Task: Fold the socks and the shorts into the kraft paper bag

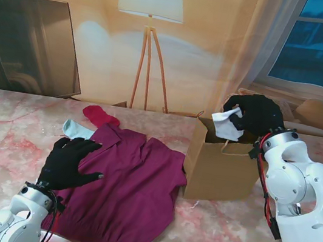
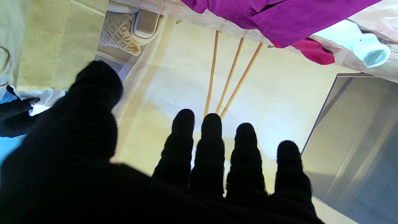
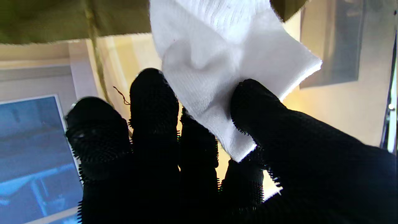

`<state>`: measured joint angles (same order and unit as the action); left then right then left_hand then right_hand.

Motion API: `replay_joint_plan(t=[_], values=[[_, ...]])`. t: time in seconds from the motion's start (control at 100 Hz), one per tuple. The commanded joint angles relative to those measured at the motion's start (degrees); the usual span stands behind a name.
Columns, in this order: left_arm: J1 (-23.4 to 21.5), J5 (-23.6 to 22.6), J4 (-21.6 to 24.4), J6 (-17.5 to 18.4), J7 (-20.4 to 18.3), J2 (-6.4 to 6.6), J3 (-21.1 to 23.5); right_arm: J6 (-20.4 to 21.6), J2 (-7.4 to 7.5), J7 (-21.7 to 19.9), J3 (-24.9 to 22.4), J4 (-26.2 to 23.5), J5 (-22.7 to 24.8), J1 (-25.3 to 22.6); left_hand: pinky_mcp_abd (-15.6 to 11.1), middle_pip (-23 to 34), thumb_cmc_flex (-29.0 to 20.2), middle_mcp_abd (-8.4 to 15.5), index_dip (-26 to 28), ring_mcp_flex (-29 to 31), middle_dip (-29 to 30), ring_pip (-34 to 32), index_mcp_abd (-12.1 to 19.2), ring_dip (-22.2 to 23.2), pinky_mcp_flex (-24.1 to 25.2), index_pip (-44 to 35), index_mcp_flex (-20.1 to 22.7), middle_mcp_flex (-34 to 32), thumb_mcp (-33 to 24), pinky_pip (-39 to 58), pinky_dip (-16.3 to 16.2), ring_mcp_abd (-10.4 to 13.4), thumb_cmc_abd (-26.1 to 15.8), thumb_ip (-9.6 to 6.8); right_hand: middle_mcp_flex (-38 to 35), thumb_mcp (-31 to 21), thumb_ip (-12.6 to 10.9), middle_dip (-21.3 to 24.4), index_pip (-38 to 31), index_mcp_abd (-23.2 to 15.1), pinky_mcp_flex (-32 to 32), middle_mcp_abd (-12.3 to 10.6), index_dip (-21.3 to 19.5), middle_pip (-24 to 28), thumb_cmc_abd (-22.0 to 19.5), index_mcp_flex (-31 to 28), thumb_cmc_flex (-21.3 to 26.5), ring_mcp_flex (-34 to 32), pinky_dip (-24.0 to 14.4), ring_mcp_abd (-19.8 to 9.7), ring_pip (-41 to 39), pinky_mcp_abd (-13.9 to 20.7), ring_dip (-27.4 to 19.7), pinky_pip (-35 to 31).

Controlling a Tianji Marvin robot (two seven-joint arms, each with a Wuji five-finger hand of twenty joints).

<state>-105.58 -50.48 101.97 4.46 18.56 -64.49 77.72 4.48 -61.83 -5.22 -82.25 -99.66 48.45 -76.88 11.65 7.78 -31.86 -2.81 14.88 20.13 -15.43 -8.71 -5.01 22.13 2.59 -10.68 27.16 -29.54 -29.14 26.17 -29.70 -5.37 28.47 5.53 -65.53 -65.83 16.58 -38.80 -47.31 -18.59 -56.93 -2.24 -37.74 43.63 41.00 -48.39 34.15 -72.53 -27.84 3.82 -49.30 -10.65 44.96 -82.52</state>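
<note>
1. The right hand [image 1: 255, 114] pinches a white sock [image 1: 227, 123] between thumb and fingers, right over the open mouth of the kraft paper bag [image 1: 218, 170]. In the right wrist view the cloth is caught by one edge only — a thin hold.
2. Risk, as I judge it: the sock hangs close to the bag's far rim. Let go off-centre and it could drape over the rim or drop behind the bag instead of inside. The light bag stands unsupported, so a knock from the fingers could tip or shove it.
3. The left hand [image 1: 69, 161] hovers with fingers spread, gripping nothing, over the near-left part of the magenta shorts [image 1: 129, 189].
4. The shorts lie spread and unfolded on the desk [image 1: 13, 128], at about 9 o'clock from the bag, their edge just beside the bag's base — dragging the shorts could nudge it.
5. A pale blue sock [image 1: 75, 128] sits at 12 o'clock from the left hand, near it; a red piece [image 1: 100, 115] lies beyond, partly tucked under the shorts.
</note>
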Motion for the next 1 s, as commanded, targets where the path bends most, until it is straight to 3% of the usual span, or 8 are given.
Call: replay_joint_plan(t=[0.0,0.06,0.13,0.2,0.25,0.29,0.65,0.99], values=[[-0.4,-0.1,0.5,-0.3,-0.4,0.26,0.1,-0.6,0.41,-0.1,0.1,0.5,0.3,0.0,-0.7,-1.6,0.5,-0.9,0.2,-1.8,0.8,0.8,0.1,-0.7,0.7,1.5,0.9,1.4,0.8,-0.4,-1.0,1.5,-0.8,-2.28,-0.4,-0.9,0.3,0.3,-6.4,-4.7,1.0,-1.8,4.6,-0.6,-3.8,-1.8,1.2,0.8,-3.0,2.9,2.1,0.4,0.8,-0.1],[-0.4,-0.2,0.6,-0.4,-0.6,0.3,0.1,-1.0,0.46,-0.7,0.1,0.6,-0.1,0.0,-0.7,-1.6,0.5,-0.8,0.3,-1.8,0.8,0.8,0.2,-0.7,0.6,1.5,1.0,1.2,0.9,-0.4,-1.1,1.5,-0.7,-2.3,3.0,-0.4,0.1,1.6,-4.5,-0.5,3.3,-1.2,11.5,-1.9,-1.3,2.6,-3.5,3.5,-2.6,2.9,5.1,1.0,-0.3,1.9],[-0.3,-0.2,0.5,-0.4,-0.8,0.33,0.2,-1.4,0.67,-2.2,-0.2,0.4,0.0,-0.2,-0.7,-1.7,0.4,-0.8,0.2,-1.8,0.8,0.8,0.2,-0.7,0.7,1.6,0.9,1.3,0.9,-0.5,-1.2,1.5,-0.7,-2.35,6.4,0.0,-0.5,3.3,-2.4,2.3,6.2,-1.4,16.0,-2.6,0.5,6.2,-6.8,6.4,-2.3,2.5,7.9,1.7,-1.0,4.3],[-0.3,-0.4,0.5,-0.3,-0.8,0.36,0.2,-1.3,0.73,-2.3,-0.5,0.5,0.1,-0.3,-0.6,-1.6,0.3,-0.8,0.3,-1.6,0.8,0.8,0.2,-0.7,0.6,1.5,1.0,1.2,0.9,-0.5,-1.2,1.5,-0.4,-2.35,10.0,0.0,-3.5,6.8,6.4,5.2,9.5,-1.7,13.7,-3.1,0.3,6.1,-11.3,10.0,-3.3,2.2,11.5,1.9,-1.8,7.7],[-0.2,-0.5,0.3,-0.1,-0.4,0.34,0.2,-1.3,0.76,-2.5,-0.7,0.4,0.1,-0.5,-0.7,-1.6,0.3,-0.7,0.3,-1.6,0.8,0.8,0.3,-0.7,0.6,1.5,1.1,1.2,0.8,-0.5,-1.3,1.5,-0.3,-2.35,11.5,1.1,-8.0,8.1,10.7,6.6,11.1,-1.7,10.7,-3.6,-1.1,6.0,-14.0,11.6,-4.1,2.2,12.7,1.9,-2.1,9.1],[-0.2,-0.4,0.3,0.0,-0.4,0.32,0.2,-1.2,0.77,-2.5,-0.9,0.4,0.1,-0.6,-0.7,-1.7,0.2,-0.7,0.3,-1.7,0.8,0.8,0.2,-0.7,0.7,1.5,1.0,1.3,0.7,-0.5,-1.3,1.5,-0.3,-2.34,12.6,2.2,-9.1,8.8,12.4,7.1,12.2,-1.7,10.0,-4.6,-1.2,6.8,-15.0,12.6,-4.3,2.2,13.5,1.7,-2.5,9.8],[0.1,-0.3,0.3,0.2,-1.0,0.38,0.6,-1.1,0.91,-2.5,-2.0,-0.4,1.9,-1.6,-0.6,-1.6,0.4,-0.7,0.3,-1.6,0.9,0.8,0.3,-0.7,0.6,1.4,1.1,1.3,0.5,-0.5,-1.5,1.5,-0.3,-2.27,21.1,13.2,-9.6,17.3,19.3,8.0,26.8,-2.5,11.4,-16.1,-4.7,14.5,-19.8,23.8,-3.2,0.7,29.3,0.4,-11.8,23.7],[0.3,0.0,0.6,0.1,-1.9,0.44,1.4,2.8,0.23,2.8,-4.3,-4.1,1.8,-5.9,-2.6,-1.5,0.3,-0.7,0.2,-1.5,0.9,0.6,0.1,-0.7,-1.1,1.4,1.0,1.6,0.0,-2.7,1.1,1.5,-0.3,-2.25,24.9,19.7,-10.8,26.2,21.1,9.1,34.4,-1.6,13.6,-25.0,-9.3,18.1,-21.6,31.1,2.6,-3.4,38.6,6.2,-21.8,35.7]])
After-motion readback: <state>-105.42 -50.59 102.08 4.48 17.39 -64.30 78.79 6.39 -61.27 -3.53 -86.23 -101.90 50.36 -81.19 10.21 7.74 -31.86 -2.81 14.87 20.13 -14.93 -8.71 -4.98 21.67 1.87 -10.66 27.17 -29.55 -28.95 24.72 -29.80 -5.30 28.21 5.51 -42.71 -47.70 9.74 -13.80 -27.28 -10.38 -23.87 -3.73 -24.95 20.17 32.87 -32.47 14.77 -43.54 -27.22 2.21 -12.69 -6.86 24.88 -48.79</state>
